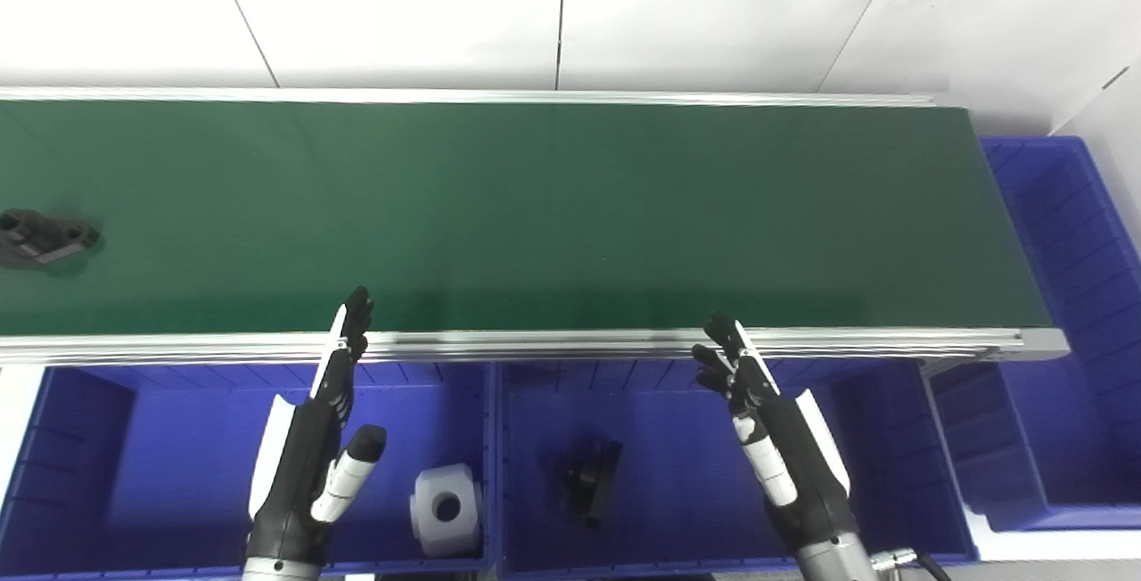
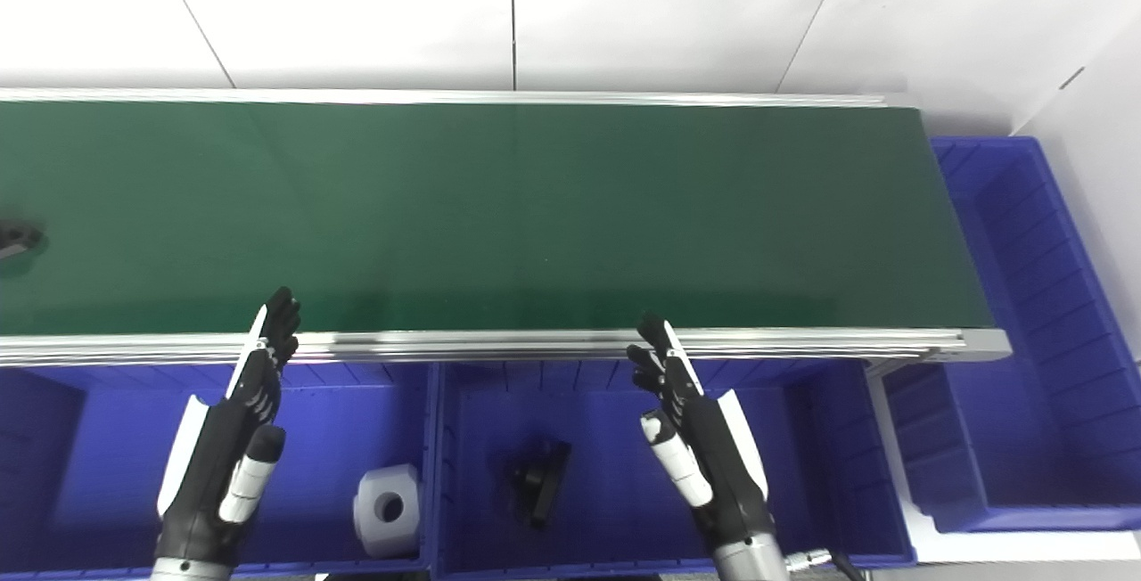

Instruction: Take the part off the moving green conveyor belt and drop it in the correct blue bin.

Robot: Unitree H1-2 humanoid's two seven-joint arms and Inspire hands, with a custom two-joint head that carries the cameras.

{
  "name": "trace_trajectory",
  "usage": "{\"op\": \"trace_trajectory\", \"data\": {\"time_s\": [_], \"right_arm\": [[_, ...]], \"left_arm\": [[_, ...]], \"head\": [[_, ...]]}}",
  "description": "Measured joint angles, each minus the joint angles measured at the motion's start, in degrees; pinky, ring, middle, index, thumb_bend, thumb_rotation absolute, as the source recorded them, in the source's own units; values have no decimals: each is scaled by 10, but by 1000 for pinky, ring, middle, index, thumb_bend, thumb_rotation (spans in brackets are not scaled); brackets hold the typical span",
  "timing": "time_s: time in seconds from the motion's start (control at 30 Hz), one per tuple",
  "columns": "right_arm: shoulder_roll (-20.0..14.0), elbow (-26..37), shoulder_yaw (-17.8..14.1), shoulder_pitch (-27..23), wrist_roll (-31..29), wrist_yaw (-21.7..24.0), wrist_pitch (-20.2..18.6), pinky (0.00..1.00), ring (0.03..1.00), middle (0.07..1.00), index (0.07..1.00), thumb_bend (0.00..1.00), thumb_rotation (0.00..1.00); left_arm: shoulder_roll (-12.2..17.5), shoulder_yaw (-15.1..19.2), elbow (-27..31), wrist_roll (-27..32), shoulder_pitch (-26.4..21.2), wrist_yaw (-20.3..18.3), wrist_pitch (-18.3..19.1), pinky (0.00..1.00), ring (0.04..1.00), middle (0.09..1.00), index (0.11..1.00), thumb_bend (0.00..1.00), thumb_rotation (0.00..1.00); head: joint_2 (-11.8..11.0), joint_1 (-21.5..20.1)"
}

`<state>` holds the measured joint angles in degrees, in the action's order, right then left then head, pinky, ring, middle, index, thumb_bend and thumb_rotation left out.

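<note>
Belt: a long dark green conveyor belt [image 1: 535, 216] with silver rails runs across the middle of the frame, from the left edge to the right.
Part: a small black moulded part with holes and lugs [image 1: 40, 238] lies on the belt at the far left edge of the frame, well apart from both hands.
Left hand: the black and white left hand [image 1: 321, 421] hovers at lower left, fingers straight and spread, thumb out, holding nothing, fingertips over the near rail.
Right hand: the black and white right hand [image 1: 767, 425] hovers at lower right of centre, fingers apart and slightly curled, empty.
Bins: the lower-left blue plastic bin [image 1: 178, 438] holds a white blocky part with a round hole [image 1: 444, 501]; the lower-centre blue plastic bin [image 1: 677, 465] holds a black part of similar look [image 1: 590, 478]; a third blue bin [image 1: 1070, 296] stands at the belt's right end.
Handling: the part looks rigid, light and hard, probably smooth plastic or metal, so unlikely to deform. A pinch across its narrow middle, between the lugs, seems safest.
Likely bin: the centre bin, judging by colour.
</note>
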<state>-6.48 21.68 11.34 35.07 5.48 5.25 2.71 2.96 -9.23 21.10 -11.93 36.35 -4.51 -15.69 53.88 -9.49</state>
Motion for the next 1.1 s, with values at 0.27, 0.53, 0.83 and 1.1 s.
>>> {"op": "trace_trajectory", "data": {"time_s": [0.27,0.53,0.83,1.1], "right_arm": [[0,0,0,0,0,0,0,895,927,975,995,862,973],[-1,-1,-1,0,-2,0,0,894,927,974,996,846,970],[0,-1,-2,1,0,-1,0,900,930,980,1000,855,982],[3,-1,-7,9,0,-8,1,878,923,976,1000,869,983]], "left_arm": [[1,-3,0,-4,0,0,0,1000,1000,1000,1000,791,1000],[-1,-3,0,-4,0,0,0,1000,1000,1000,1000,789,1000],[-1,-3,0,-1,0,0,1,1000,1000,1000,1000,773,1000],[-1,-3,-3,0,-3,0,1,1000,1000,1000,1000,771,1000]], "head": [[0,3],[-1,4],[-3,5],[-4,5]]}}
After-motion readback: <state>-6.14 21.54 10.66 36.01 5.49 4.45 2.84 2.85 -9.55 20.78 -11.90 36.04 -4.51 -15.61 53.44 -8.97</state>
